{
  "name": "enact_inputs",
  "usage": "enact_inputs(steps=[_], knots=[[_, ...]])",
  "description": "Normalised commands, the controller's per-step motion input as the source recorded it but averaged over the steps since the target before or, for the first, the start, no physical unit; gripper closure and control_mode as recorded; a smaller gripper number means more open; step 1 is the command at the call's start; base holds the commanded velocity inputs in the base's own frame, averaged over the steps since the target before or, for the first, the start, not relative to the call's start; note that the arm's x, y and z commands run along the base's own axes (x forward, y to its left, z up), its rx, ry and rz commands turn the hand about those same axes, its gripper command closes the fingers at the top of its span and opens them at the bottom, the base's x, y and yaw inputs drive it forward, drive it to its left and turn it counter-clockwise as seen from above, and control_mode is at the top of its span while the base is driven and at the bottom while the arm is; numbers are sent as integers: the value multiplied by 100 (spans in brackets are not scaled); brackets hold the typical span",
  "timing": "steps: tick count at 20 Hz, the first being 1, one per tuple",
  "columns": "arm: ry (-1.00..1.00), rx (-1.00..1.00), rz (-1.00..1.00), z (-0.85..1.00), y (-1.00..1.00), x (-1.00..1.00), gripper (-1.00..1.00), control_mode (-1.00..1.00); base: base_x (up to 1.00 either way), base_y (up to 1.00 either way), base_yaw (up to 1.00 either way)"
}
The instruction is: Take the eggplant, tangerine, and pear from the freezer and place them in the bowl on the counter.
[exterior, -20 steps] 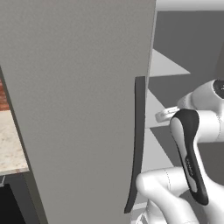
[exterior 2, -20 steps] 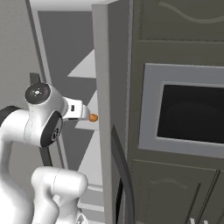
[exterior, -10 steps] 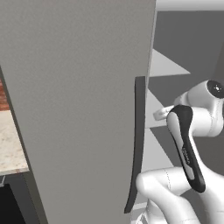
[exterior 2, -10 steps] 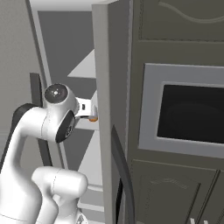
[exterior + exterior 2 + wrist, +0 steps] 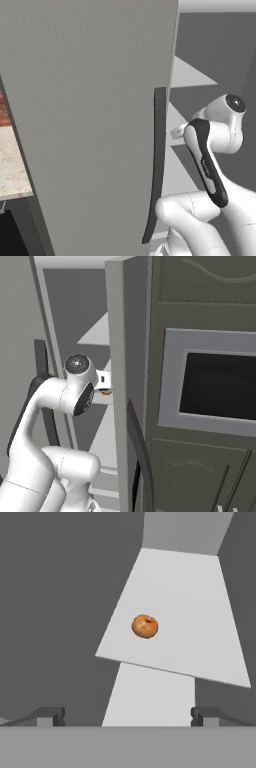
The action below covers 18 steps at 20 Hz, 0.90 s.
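Tangerine [image 5: 145, 626] alone on a pale grey shelf [image 5: 200, 637] inside the freezer [image 5: 90, 125], near the shelf's middle, a little toward its front edge, well apart from the walls. Another shelf lower down, below the front edge. Gripper [image 5: 128, 716] wide open and empty, the two dark fingertips [image 5: 52, 715] far apart at the bottom of the hand view, pointed into the freezer, well short of the tangerine. From the right base view, hand reaching in past the edge of the open door, at shelf height; a sliver of orange [image 5: 105, 390] just under the white hand, tangerine mostly hidden there. Long dark handle [image 5: 156, 165] upright on the door in the left base view, arm just to its right. Strip of beige counter [image 5: 12, 170] at the far left of that view, behind the door. Dark cabinets [image 5: 200, 301] with a built-in oven [image 5: 215, 388] to the freezer's right.
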Motion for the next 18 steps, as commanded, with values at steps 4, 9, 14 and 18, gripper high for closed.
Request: enact_inputs(steps=[4,9,14,18], knots=[[4,0,4,-28,0,55,-100,-100,0,0,0],[7,0,4,-24,-2,57,-100,-100,0,0,0],[7,0,5,-18,-5,43,-100,-100,0,0,0],[2,0,4,-13,0,37,-100,-100,0,0,0]])
